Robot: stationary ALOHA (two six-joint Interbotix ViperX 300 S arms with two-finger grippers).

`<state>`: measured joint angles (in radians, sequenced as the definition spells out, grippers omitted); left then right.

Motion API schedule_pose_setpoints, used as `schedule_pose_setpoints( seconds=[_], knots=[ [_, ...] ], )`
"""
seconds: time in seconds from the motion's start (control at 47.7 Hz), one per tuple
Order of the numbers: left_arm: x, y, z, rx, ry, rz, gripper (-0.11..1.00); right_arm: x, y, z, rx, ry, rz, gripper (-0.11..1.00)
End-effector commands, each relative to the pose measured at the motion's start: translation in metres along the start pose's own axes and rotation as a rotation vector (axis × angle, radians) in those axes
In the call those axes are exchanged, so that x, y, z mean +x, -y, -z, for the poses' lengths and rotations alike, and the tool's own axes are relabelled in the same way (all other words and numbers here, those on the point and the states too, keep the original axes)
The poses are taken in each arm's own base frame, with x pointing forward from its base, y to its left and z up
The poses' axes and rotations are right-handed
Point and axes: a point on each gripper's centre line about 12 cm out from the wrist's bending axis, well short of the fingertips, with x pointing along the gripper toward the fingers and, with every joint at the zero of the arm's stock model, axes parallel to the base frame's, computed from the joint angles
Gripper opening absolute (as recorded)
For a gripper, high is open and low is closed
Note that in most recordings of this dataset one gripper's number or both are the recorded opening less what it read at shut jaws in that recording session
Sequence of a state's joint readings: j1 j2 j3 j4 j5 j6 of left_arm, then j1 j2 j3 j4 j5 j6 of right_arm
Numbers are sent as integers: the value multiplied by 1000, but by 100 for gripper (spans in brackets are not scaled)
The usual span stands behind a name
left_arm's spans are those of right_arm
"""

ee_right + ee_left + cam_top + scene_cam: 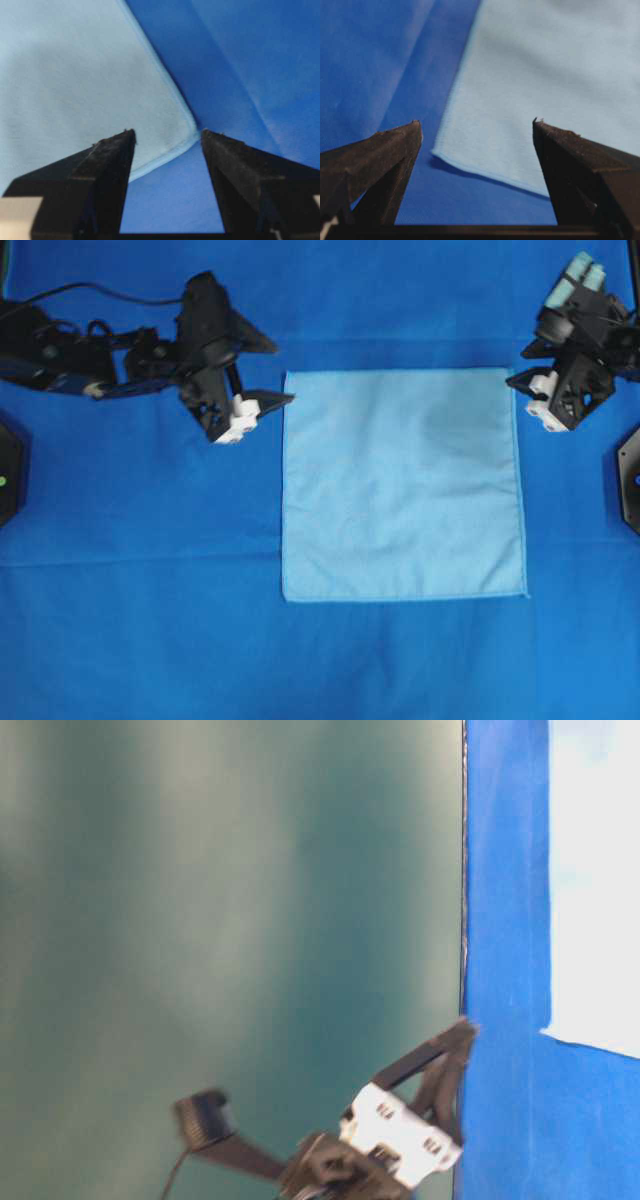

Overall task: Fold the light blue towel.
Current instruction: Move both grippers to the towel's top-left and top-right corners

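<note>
The light blue towel (403, 483) lies flat on the dark blue cloth (140, 630). Both pincers, left (262, 405) and right (528, 400), gape empty at the towel's two far corners. Pinching too deep could snag the cloth beneath too.

overhead: looks straight down on the light blue towel (403, 483)
table-level: low, sideways, blurred
wrist views: close, each faces one towel corner between its fingers

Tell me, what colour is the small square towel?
Light blue; the towel shows best from overhead.
</note>
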<state>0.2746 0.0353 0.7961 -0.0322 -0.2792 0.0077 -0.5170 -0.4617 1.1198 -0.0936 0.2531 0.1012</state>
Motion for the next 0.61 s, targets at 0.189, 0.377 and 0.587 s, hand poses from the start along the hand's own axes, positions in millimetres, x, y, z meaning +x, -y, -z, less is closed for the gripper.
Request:
schedule_pose_setpoints(
  seconds=[0.189, 0.377, 0.587],
  knots=[
    [32, -11, 8, -9, -32, -25, 86, 31, 7, -2, -1, -1, 13, 59],
    [51, -19, 23, -19, -78, -40, 85, 45, 14, 6, 19, -32, 24, 59],
    [55, -20, 26, -21, -99, -42, 78, 54, 18, 14, 29, -65, 31, 53]
  ],
)
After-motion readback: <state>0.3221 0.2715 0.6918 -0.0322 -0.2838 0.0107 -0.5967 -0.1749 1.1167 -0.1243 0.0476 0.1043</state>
